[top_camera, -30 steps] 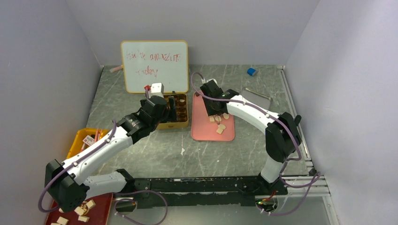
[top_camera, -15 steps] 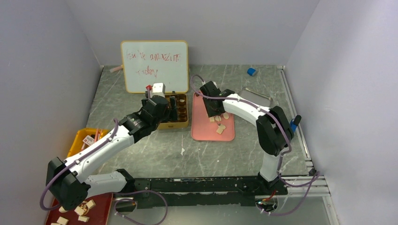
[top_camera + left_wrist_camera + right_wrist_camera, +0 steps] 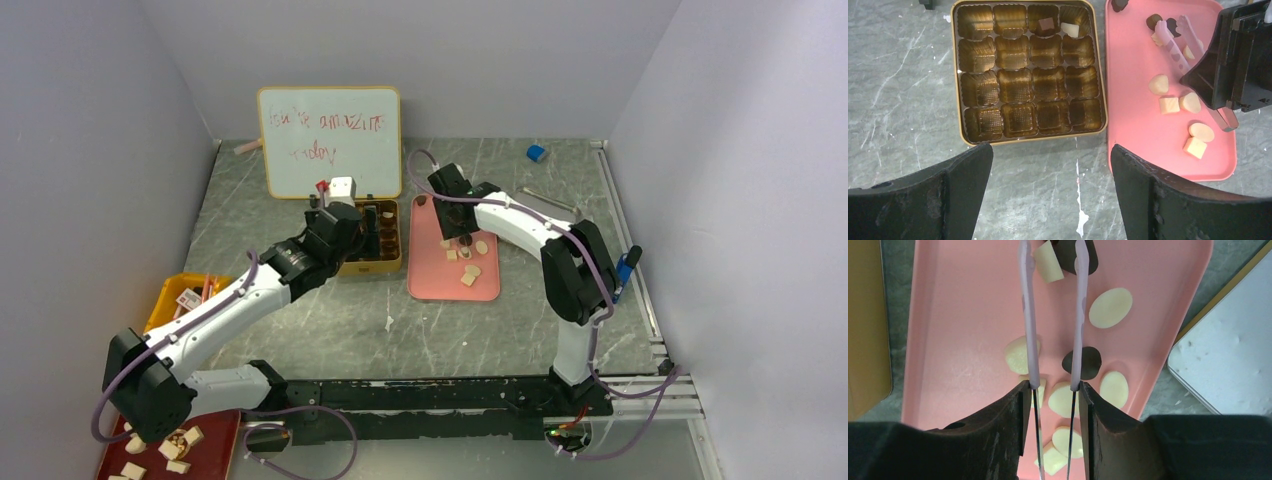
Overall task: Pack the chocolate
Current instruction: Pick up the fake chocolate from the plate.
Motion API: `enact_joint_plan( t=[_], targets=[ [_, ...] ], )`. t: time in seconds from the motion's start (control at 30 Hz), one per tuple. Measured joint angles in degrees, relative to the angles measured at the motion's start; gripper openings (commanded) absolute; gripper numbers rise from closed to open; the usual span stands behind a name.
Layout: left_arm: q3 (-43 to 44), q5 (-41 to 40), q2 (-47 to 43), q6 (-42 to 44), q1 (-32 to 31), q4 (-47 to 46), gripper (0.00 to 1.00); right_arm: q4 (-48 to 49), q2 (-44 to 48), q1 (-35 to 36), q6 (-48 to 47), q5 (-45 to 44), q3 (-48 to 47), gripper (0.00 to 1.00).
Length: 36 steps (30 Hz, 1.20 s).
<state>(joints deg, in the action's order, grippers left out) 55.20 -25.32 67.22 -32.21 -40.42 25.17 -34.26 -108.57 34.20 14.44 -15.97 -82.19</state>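
Note:
Chocolate pieces, pale and dark brown, lie scattered on a pink tray, also seen in the left wrist view. My right gripper is shut on pink-tipped tweezers. Their arms stand apart over the tray, the tips on either side of a pale piece at the far end. Beside the tray, a gold box of square cups holds one brown piece and one pale piece. My left gripper hangs wide open and empty over the table, just near of the box.
A whiteboard with red writing stands behind the box. A blue object and a metal bar lie at the back right. A yellow bin and a red tray of beige blocks sit near left.
The right gripper has shifted a little toward the tray's far end, and the tweezers' arms have spread slightly. The left arm has barely moved.

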Motion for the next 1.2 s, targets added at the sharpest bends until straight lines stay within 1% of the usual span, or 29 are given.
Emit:
enact_joint_plan(
  t=[0.43, 0.53, 0.77, 0.97, 1.2],
  targets=[
    [0.0, 0.1, 0.8, 0.1, 1.6, -0.8, 0.92, 0.1, -3.3, -1.0, -0.5, 0.6, -1.5, 0.42],
    [0.0, 0.2, 0.8, 0.1, 1.8, -0.8, 0.92, 0.1, -3.3, -1.1, -0.5, 1.2, -1.6, 0.37],
    [0.0, 0.5, 0.8, 0.1, 2.1, -0.8, 0.92, 0.1, -3.3, -1.1, -1.0, 2.2, -1.7, 0.17],
    [0.0, 0.6, 0.7, 0.0, 2.2, -0.8, 0.92, 0.1, -3.3, -1.1, -1.0, 2.8, -1.7, 0.05],
    [0.0, 0.6, 0.6, -0.2, 2.3, -0.7, 0.92, -0.2, -3.3, -1.1, -1.0, 3.1, -2.3, 0.03]
  ],
)
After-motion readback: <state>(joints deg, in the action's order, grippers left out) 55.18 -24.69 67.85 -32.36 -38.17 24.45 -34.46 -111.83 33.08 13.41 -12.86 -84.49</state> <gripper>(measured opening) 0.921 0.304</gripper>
